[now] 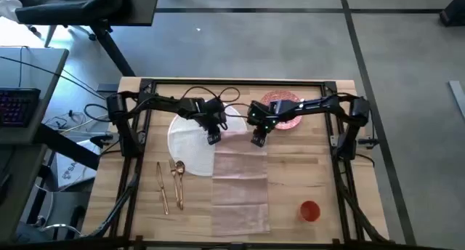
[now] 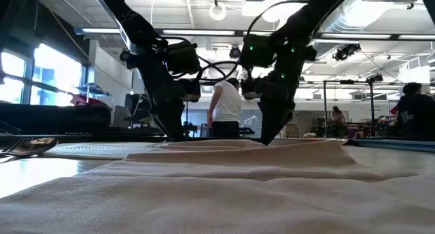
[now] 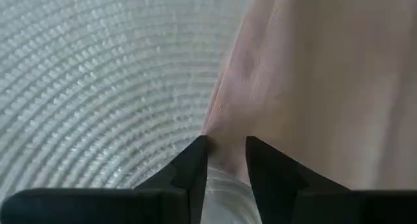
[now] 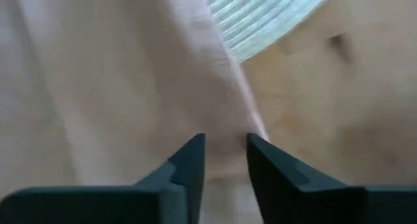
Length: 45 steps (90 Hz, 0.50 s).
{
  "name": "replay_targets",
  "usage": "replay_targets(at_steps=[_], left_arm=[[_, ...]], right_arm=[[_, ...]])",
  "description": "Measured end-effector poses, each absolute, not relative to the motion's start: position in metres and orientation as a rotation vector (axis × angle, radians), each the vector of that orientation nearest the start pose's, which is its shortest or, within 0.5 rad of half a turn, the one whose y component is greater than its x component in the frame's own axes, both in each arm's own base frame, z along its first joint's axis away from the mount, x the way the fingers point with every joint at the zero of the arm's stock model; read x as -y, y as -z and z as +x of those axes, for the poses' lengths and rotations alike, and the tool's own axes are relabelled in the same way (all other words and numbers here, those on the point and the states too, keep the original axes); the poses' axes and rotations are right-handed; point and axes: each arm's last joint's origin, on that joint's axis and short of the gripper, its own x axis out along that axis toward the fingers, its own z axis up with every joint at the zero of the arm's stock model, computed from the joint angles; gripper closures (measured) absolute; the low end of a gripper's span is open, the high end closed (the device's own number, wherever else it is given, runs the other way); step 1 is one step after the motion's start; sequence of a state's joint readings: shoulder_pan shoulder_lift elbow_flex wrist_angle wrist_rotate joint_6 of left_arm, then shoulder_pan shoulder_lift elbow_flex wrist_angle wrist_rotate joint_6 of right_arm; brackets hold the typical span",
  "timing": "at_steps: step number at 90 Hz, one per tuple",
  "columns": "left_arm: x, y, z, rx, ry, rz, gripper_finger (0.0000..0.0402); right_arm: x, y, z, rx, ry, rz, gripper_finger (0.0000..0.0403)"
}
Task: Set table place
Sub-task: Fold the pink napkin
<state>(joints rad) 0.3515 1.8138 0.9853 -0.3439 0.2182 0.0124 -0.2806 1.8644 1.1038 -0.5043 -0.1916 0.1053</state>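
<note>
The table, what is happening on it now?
Both arms work on the napkin, which lies on the table. The left pincer and the right pincer each pinch a far corner of it. The left corner lies over the white placemat. The cutlery, cup and pink plate lie untouched.

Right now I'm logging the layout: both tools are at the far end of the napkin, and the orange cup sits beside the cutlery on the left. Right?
Not quite. The orange cup stands alone at the near right, across the napkin from the cutlery, as the high view shows. The rest holds.
</note>
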Motion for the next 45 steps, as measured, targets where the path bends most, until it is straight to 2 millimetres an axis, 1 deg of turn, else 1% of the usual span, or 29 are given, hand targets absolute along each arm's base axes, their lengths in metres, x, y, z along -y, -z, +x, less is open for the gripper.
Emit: replay_targets(at_steps=[8, 11, 15, 22, 25, 33, 45], left_arm=[[-0.108, -0.130, 0.312, -1.143, -0.118, -0.319, 0.0319], [-0.108, -0.131, 0.311, -1.147, -0.130, -0.310, 0.0327], [-0.108, -0.133, 0.310, -1.151, -0.152, -0.293, 0.0344], [-0.108, -0.140, 0.306, -1.153, -0.192, -0.250, 0.0384], [-0.109, -0.145, 0.306, -1.139, -0.205, -0.232, 0.0392], [-0.110, -0.157, 0.305, -1.097, -0.247, -0.189, 0.0394], [-0.113, -0.166, 0.303, -1.067, -0.273, -0.157, 0.0400]], right_arm=[[0.090, -0.137, 0.331, -1.249, 0.147, 0.397, 0.0370], [0.090, -0.138, 0.331, -1.246, 0.165, 0.395, 0.0385], [0.090, -0.140, 0.330, -1.241, 0.182, 0.393, 0.0395], [0.091, -0.147, 0.330, -1.228, 0.216, 0.371, 0.0397], [0.092, -0.151, 0.330, -1.219, 0.237, 0.351, 0.0398], [0.095, -0.161, 0.332, -1.189, 0.276, 0.320, 0.0402], [0.102, -0.169, 0.334, -1.159, 0.297, 0.325, 0.0403]])
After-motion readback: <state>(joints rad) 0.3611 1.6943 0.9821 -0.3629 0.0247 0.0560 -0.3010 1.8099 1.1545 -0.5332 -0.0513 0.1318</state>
